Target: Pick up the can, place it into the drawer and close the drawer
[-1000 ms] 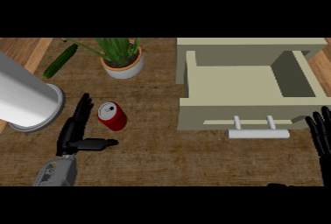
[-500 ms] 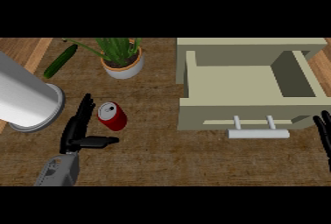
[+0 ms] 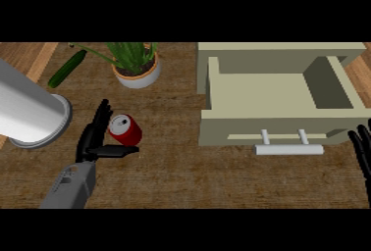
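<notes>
Reaching across the wooden counter [image 3: 188,181], my left hand [image 3: 92,139] lies right beside the red can [image 3: 124,130], which stands upright with its silver top facing up. My fingers [image 3: 100,117] stretch straight along the can's left flank, and my thumb [image 3: 116,152] sticks out to the right just in front of it, so the can sits in the crook between them; nothing is curled round it, and I cannot tell whether my fingers actually touch its side. My grey forearm [image 3: 71,185] comes up from the lower edge behind the hand. Left of my fingers stands a big silver cylinder [image 3: 25,117], upright on its round base. Up beyond the can stands a white pot with a green plant [image 3: 136,66], and a dark green cucumber [image 3: 66,68] lies slantwise near the upper left corner. Well apart to the right is the beige drawer [image 3: 279,90], pulled open, its inside bare, with a white bar handle [image 3: 288,149] on its front face. My right hand [image 3: 361,152] shows only at the right edge, beside the drawer's front, fingers straight, spread and pointing up, holding nothing.
</notes>
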Controlling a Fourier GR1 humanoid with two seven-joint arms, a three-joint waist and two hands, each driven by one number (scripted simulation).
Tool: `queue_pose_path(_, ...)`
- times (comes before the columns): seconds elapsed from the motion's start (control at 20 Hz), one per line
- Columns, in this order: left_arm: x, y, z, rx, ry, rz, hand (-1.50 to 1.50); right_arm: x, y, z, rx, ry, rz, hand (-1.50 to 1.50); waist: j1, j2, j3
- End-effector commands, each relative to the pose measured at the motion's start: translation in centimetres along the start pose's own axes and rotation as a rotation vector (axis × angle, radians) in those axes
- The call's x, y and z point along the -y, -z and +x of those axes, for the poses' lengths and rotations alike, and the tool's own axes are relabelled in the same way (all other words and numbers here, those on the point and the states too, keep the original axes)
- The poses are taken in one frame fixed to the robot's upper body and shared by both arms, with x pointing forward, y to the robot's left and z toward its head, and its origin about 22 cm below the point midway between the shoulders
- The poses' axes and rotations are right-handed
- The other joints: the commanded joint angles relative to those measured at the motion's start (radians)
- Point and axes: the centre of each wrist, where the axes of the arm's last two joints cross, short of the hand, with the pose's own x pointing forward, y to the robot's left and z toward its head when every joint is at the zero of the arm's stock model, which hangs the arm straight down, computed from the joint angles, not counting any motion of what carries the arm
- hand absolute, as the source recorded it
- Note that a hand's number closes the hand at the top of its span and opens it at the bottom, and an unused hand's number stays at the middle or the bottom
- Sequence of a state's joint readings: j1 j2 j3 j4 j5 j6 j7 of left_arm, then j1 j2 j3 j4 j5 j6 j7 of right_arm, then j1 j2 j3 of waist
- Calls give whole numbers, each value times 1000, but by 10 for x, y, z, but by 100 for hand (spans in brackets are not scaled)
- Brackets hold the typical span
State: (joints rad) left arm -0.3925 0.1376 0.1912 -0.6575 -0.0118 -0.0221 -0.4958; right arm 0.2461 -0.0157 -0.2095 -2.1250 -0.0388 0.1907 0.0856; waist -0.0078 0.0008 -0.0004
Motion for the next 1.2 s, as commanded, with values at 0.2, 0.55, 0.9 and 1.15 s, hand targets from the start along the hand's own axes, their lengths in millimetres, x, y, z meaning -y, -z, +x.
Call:
queue_pose_path(0.2,17,6,-7,-11,-11,-21,-150,20,3,4,14,12,-18,-150,0,0,0)
queue_pose_path(0.55,39,29,4,18,0,-38,-150,2,0,0,20,9,10,-150,-7,2,0)
queue_pose_path(0.9,42,33,10,34,-69,-84,150,12,-10,20,1,1,-6,-150,-4,0,0)
queue_pose_path(1.15,57,40,24,41,-126,-121,150,25,-22,22,16,25,-15,-150,2,-4,1)
